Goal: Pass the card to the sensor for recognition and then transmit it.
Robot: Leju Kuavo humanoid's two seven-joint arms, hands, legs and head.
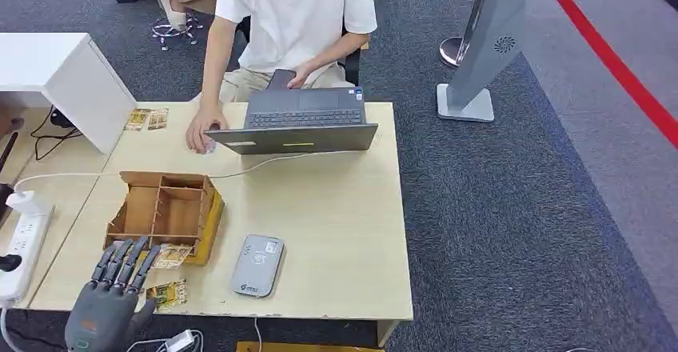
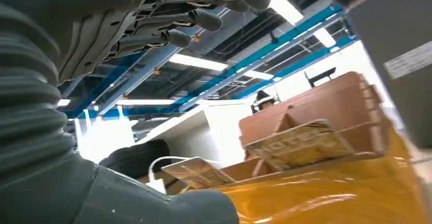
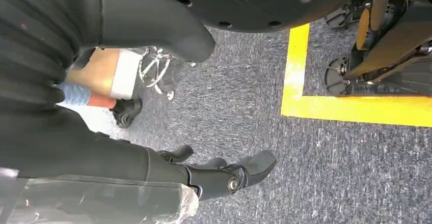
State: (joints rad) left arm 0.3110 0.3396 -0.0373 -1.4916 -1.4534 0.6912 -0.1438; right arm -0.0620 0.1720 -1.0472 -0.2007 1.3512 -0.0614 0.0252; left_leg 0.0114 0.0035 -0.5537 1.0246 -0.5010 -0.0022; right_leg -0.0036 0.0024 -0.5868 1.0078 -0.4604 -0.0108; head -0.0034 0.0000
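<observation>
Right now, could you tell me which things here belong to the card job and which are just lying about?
For the job:
- cards by the wooden box
- card reader
- wooden box
- left hand, open over the table's near edge

Lying about:
- laptop, in use by a seated person
- power strip
- cards at the far edge

The pale wooden tabletop (image 1: 336, 208) carries a laptop (image 1: 300, 126), a wooden box (image 1: 164, 208), a grey sensor (image 1: 258, 266), and cards (image 1: 169, 293) near its front edge.

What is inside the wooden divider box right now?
The wooden box compartments look empty from the head view. Two cards lean at its front edge, another card lies nearer the left hand. The near wall hides the front compartments' floors.
</observation>
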